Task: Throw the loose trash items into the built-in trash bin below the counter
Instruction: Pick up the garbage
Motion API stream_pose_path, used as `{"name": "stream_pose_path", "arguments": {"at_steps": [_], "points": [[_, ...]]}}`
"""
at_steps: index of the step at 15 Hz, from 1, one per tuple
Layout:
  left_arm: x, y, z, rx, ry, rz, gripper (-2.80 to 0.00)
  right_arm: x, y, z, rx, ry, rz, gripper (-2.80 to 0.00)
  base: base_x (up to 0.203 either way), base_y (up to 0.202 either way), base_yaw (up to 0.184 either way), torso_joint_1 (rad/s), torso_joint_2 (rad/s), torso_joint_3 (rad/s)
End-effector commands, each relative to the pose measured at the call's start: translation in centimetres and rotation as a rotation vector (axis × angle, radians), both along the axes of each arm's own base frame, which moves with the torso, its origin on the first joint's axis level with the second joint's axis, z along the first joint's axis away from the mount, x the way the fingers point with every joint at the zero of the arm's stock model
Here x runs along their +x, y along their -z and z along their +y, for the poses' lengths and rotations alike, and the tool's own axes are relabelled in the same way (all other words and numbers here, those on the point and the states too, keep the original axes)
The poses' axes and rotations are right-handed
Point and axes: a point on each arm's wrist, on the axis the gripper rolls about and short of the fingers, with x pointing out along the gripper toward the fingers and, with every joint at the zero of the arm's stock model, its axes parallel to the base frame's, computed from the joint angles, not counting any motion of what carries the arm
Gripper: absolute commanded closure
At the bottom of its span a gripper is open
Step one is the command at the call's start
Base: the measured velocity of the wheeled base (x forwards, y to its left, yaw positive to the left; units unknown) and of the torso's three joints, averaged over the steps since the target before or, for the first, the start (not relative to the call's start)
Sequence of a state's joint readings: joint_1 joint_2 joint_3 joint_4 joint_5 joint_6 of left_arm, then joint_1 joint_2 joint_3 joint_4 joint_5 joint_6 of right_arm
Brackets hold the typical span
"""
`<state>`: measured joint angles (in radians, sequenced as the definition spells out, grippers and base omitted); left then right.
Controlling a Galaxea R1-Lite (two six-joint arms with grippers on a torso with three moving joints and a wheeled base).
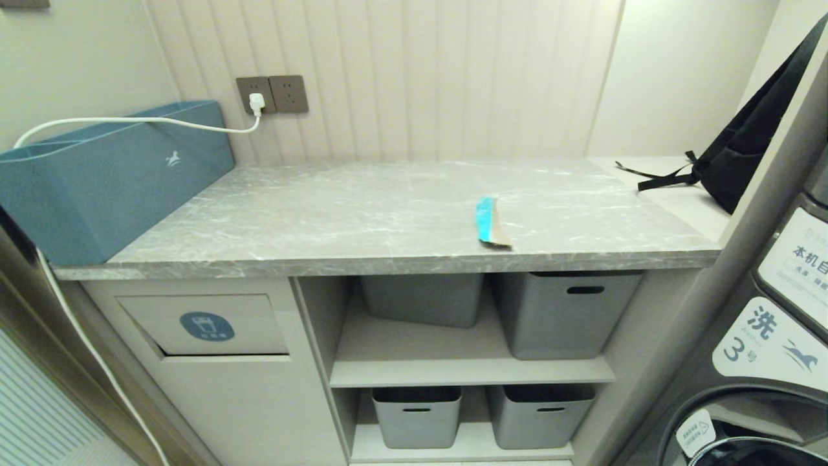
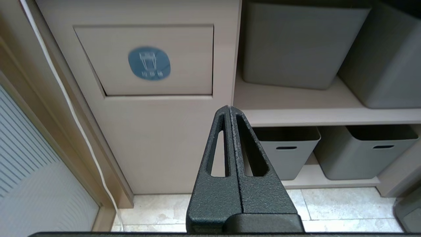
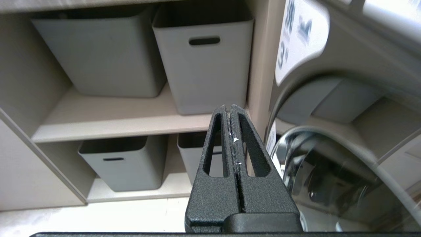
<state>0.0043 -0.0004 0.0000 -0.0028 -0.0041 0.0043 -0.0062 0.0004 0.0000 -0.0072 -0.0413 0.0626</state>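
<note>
Lying flat near the front edge of the counter (image 1: 362, 213), cardboard scrap (image 1: 491, 221) is well away from pressed-together, empty left gripper (image 2: 229, 110) and right gripper (image 3: 229, 109); trash bin flap (image 1: 207, 323) sits closed below.

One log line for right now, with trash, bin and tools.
scrap: on counter | bin flap: closed | left tool: shut, empty | right tool: shut, empty

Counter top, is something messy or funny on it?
Yes. One torn cardboard scrap, cyan-blue on one side and brown on the other, lies loose on the grey marble counter. Below, the upper-left grey plastic tub sits crooked.
</note>
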Motion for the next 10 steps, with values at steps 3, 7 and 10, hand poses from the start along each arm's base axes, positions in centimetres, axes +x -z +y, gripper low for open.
{"name": "stream_pose_path", "arguments": {"at_steps": [3, 7, 10], "points": [[0.03, 0.04, 0.00, 0.000, 0.000, 0.003, 0.00, 0.02, 0.04, 0.00, 0.000, 0.000, 0.002, 0.00, 0.000, 0.000, 0.000, 0.227, -0.51, -0.287], [0.03, 0.03, 0.00, -0.001, -0.001, 0.003, 0.00, 0.02, 0.04, 0.00, 0.000, 0.000, 0.002, 0.00, 0.000, 0.000, 0.000, 0.242, -0.53, -0.288], [0.03, 0.04, 0.00, 0.001, -0.001, 0.003, 0.00, 0.02, 0.04, 0.00, 0.000, 0.000, 0.002, 0.00, 0.000, 0.000, 0.000, 0.265, -0.56, -0.299]]}}
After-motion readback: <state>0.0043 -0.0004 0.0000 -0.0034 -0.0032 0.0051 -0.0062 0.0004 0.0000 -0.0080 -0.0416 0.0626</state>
